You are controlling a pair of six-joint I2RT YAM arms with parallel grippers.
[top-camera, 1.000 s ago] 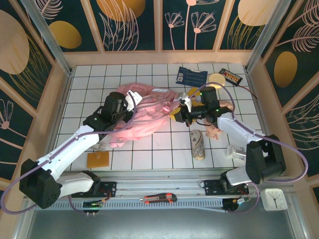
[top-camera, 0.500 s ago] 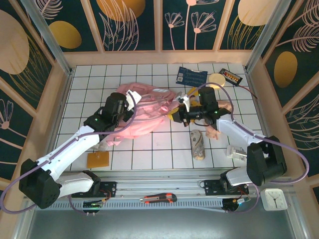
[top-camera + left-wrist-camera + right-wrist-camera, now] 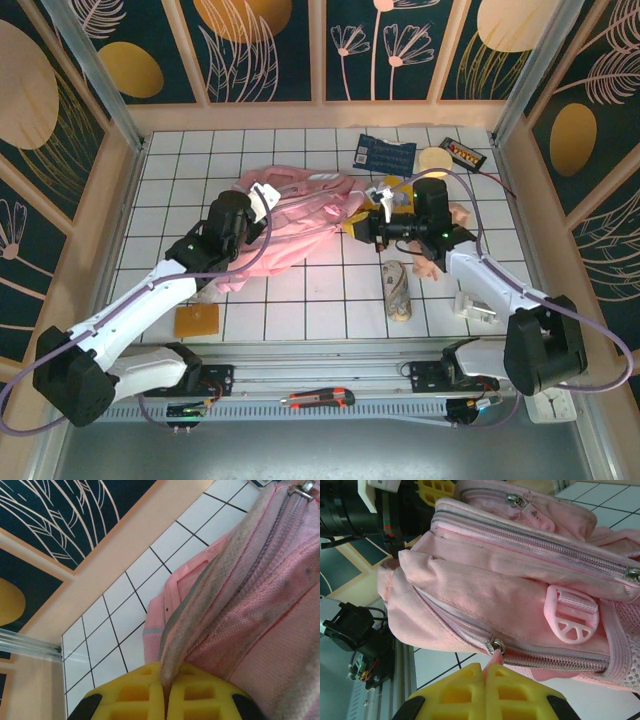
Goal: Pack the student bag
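Note:
The student bag [image 3: 300, 215], a big soft pink backpack, lies stretched between my two arms in the middle of the tiled table. My left gripper [image 3: 262, 198] is shut on a grey-edged fabric seam of the bag [image 3: 200, 605], pinched between its yellow fingertips [image 3: 140, 695]. My right gripper [image 3: 365, 224] is shut on the pink zipper pull [image 3: 491, 657] of a side zip on the bag [image 3: 520, 580], just below the metal slider. A pink plastic buckle [image 3: 571, 615] sits to the right of the slider.
A blue booklet [image 3: 384, 154], a round beige disc [image 3: 433, 158] and a black device [image 3: 463, 152] lie at the back right. A patterned roll [image 3: 398, 290], a white clip [image 3: 473, 305] and an orange card [image 3: 197, 319] lie near the front. Wooden walls ring the table.
The right gripper has lifted a little with the zipper pull, and the left gripper has shifted up and right. The bag is pulled tauter between them.

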